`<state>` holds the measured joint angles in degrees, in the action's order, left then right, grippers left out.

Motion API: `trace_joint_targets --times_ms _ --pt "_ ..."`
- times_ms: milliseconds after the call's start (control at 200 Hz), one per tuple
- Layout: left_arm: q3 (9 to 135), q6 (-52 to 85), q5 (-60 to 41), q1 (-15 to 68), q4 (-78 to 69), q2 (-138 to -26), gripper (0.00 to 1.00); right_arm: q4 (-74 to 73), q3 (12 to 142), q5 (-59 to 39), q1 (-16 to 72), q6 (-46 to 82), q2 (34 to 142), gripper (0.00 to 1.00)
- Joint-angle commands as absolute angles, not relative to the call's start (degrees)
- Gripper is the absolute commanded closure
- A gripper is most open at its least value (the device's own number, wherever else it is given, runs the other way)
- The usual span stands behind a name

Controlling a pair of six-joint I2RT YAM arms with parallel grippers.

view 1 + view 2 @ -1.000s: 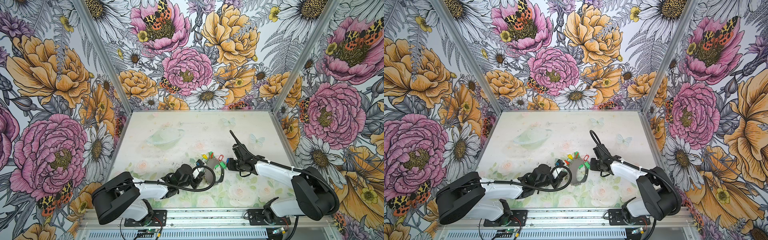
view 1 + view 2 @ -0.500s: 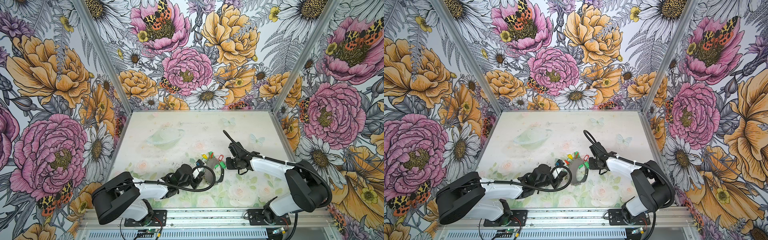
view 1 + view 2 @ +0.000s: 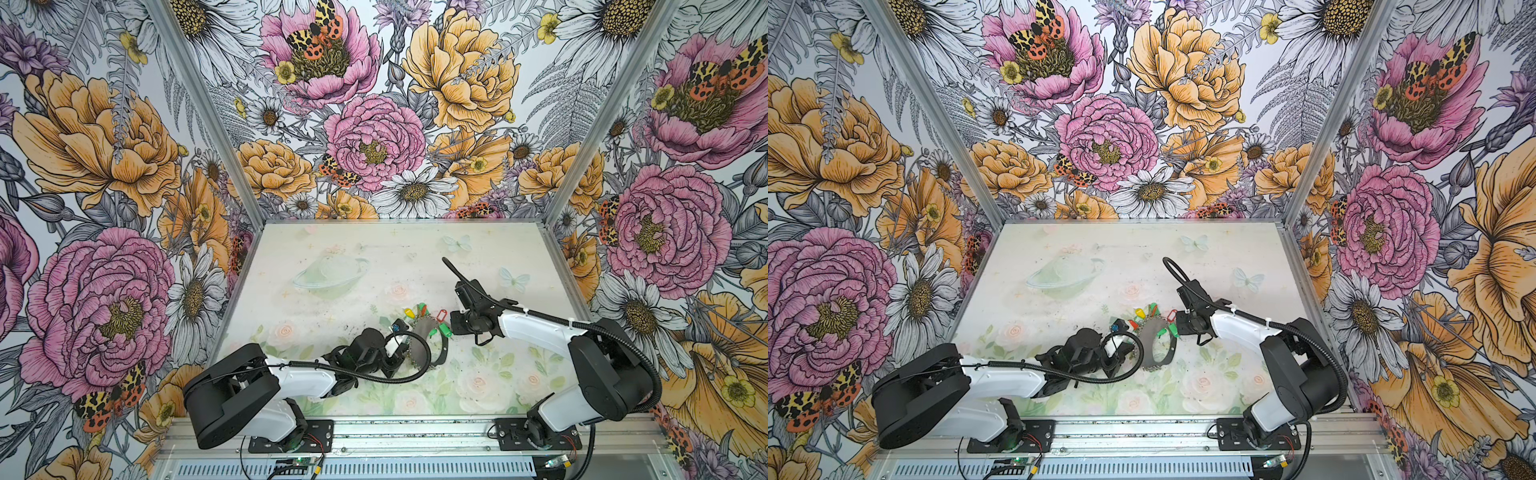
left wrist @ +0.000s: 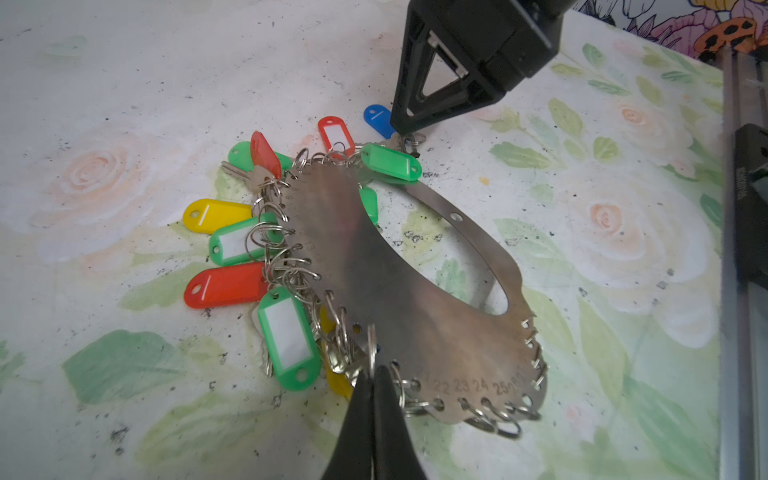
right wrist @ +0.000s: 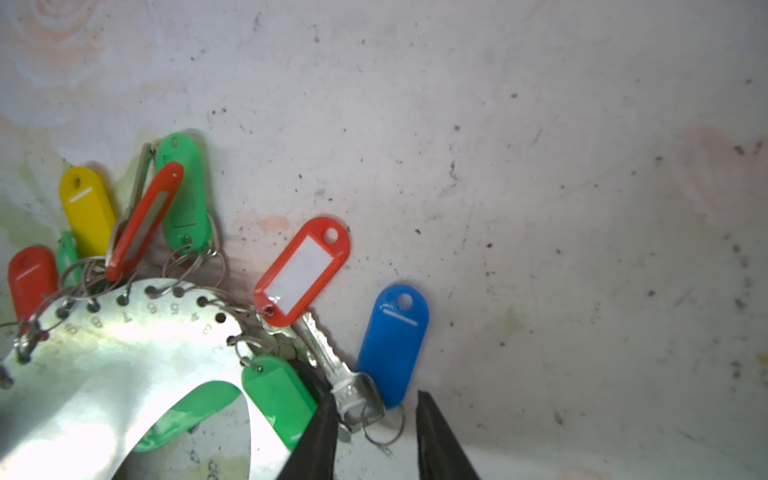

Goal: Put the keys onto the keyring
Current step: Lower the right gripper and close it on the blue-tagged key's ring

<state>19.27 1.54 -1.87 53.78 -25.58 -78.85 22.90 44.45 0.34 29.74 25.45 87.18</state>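
We've got most keys [image 4: 286,336] already hanging on the keyring [image 4: 374,270], clamped tilted by our left pincer [image 4: 372,372] near the counter's [image 4: 602,257] front edge, while our right pincer [image 5: 374,409], jaws apart, straddles the seemingly loose blue key [image 5: 392,345].

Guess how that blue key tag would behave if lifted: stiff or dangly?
The blue key tag looks like hard plastic, so probably stiff and light. It seems joined to a metal key by a split ring, so both would likely dangle.
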Motion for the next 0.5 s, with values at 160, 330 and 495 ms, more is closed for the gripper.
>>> trace_joint_targets --times_ms 160,330,495 --pt "19.7 0.5 -0.6 54.1 -27.6 -79.0 1.0 24.2 45.2 -1.3 30.5 24.3 87.8 0.68" --pt "19.4 0.8 -0.7 54.2 -27.5 -78.5 1.0 24.2 45.6 -0.8 30.5 24.3 90.1 0.72" --pt "19.4 0.9 -0.6 54.2 -27.6 -78.6 1.0 24.2 45.4 -0.6 30.7 23.8 89.7 0.61"
